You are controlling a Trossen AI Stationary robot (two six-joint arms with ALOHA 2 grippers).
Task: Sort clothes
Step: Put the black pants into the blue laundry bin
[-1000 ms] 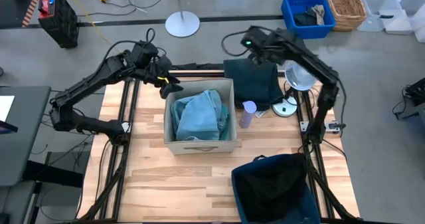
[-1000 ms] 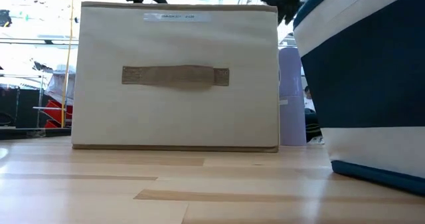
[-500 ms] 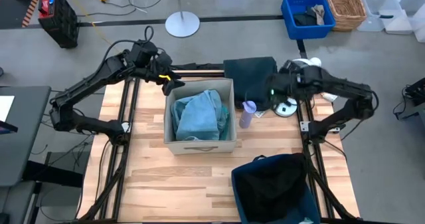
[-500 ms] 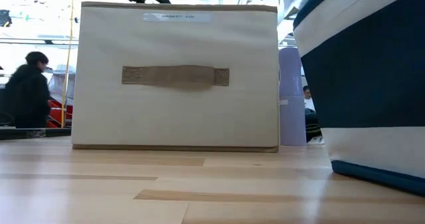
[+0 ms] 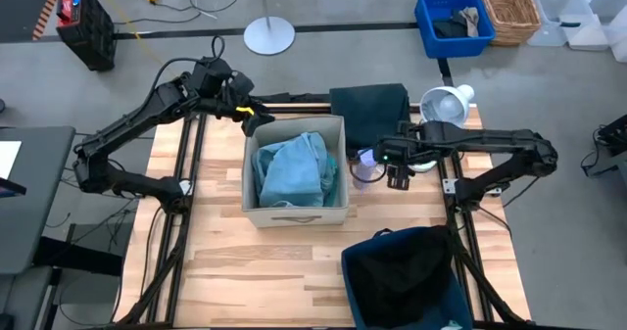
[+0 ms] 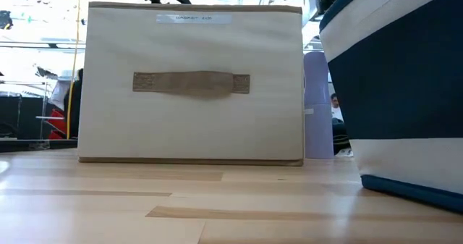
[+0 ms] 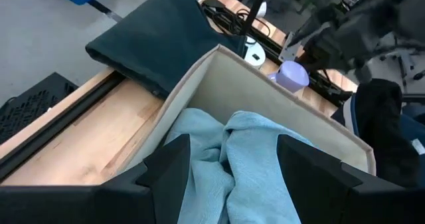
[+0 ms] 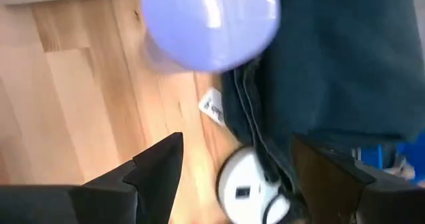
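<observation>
A light blue garment lies crumpled inside the beige fabric box; it also shows in the left wrist view. A dark green garment lies flat on the table's far edge behind the box. A black garment fills the navy bin. My left gripper is open and empty above the box's far left corner, its fingers spread over the blue garment. My right gripper is open and empty, low beside a lilac cup, above the green garment's near edge.
A white desk lamp stands at the far right, and its round base lies right under my right gripper. The lilac cup stands between the box and the navy bin. Bare wood lies at the near left.
My right gripper has swung from above the far edge of the dark green garment toward the table's near edge and down, ending beside the lilac cup. The garments lie as before.
</observation>
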